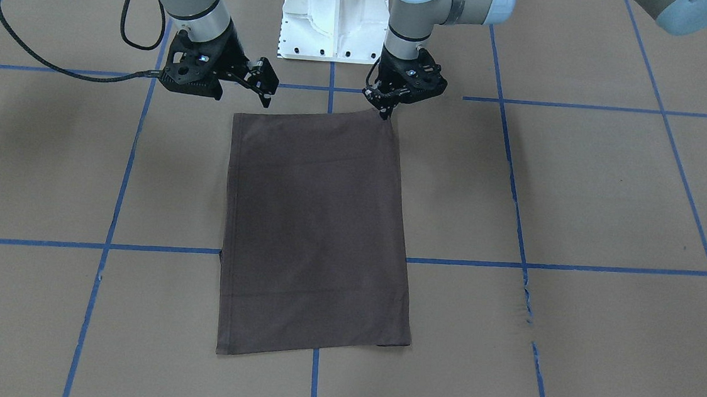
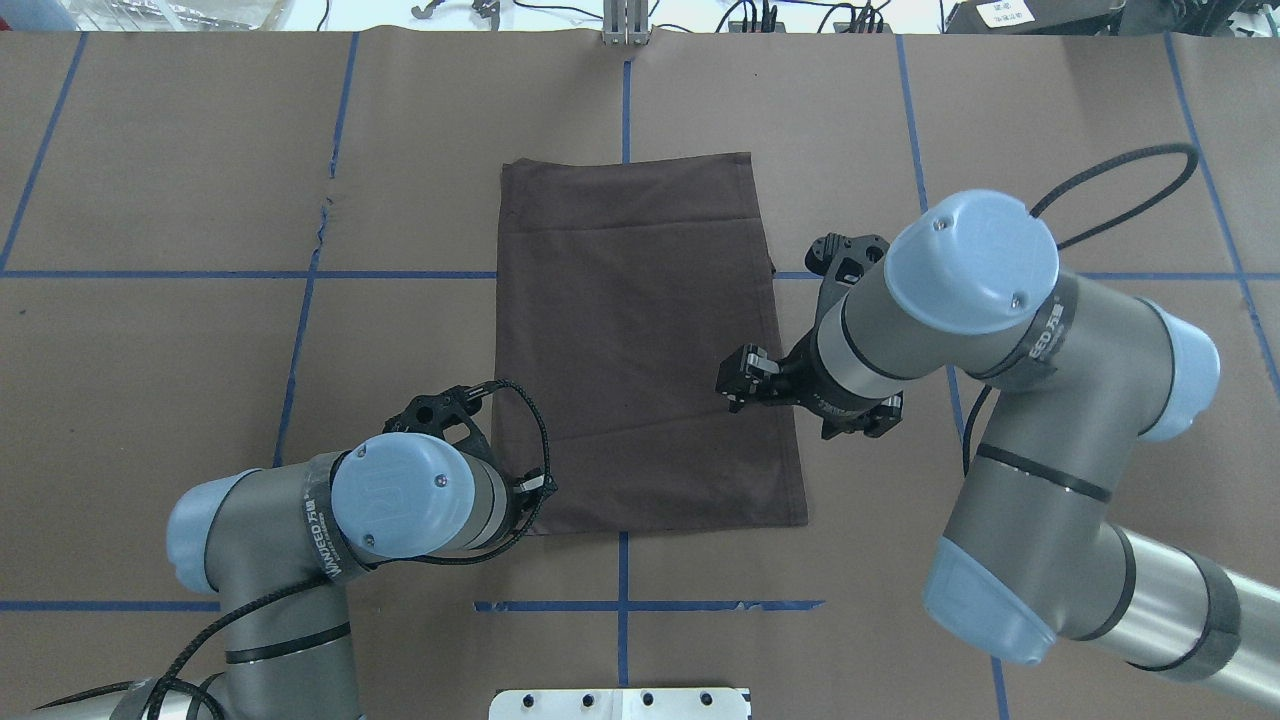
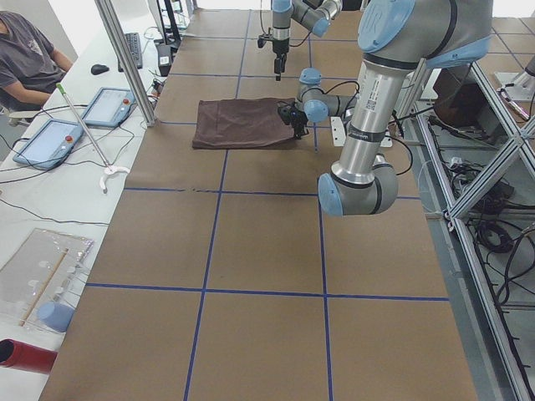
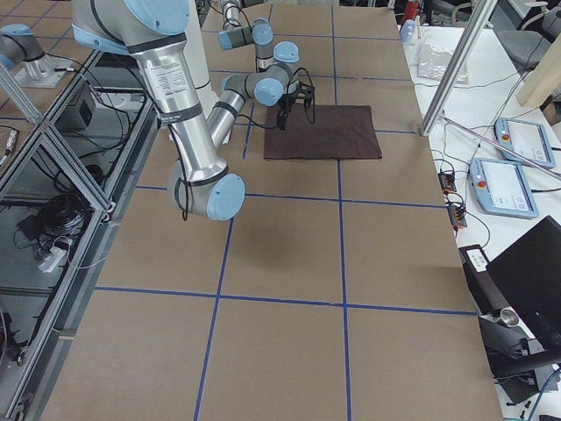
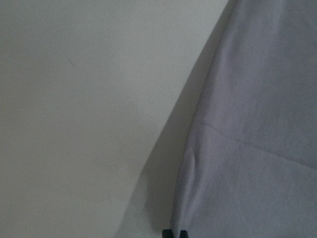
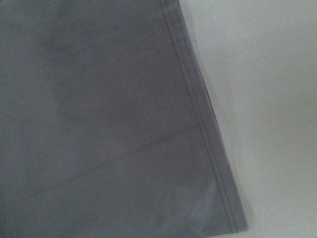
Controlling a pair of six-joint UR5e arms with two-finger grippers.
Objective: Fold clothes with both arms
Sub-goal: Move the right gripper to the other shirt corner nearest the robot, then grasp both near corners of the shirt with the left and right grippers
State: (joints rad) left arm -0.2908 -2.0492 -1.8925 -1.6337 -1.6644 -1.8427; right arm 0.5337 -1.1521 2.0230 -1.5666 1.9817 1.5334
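Note:
The dark grey-brown T-shirt [image 1: 313, 233] lies folded into a flat rectangle at the middle of the table [image 2: 640, 340]. Its collar and lettering are hidden. My left gripper [image 1: 387, 111] is down at the shirt's near corner on my left. In the left wrist view its tips [image 5: 174, 233] are close together on the slightly raised fabric edge [image 5: 257, 124]. My right gripper [image 1: 267, 87] is open and empty, hovering well above the shirt's near corner on my right [image 2: 735, 385]. The right wrist view shows that hemmed corner [image 6: 99, 124] lying flat.
The table is covered in brown paper with blue tape lines [image 1: 324, 253]. The white pedestal base [image 1: 333, 20] stands just behind the shirt's near edge. An operator [image 3: 25, 50] and tablets [image 3: 50, 142] are at a side bench beyond the far edge.

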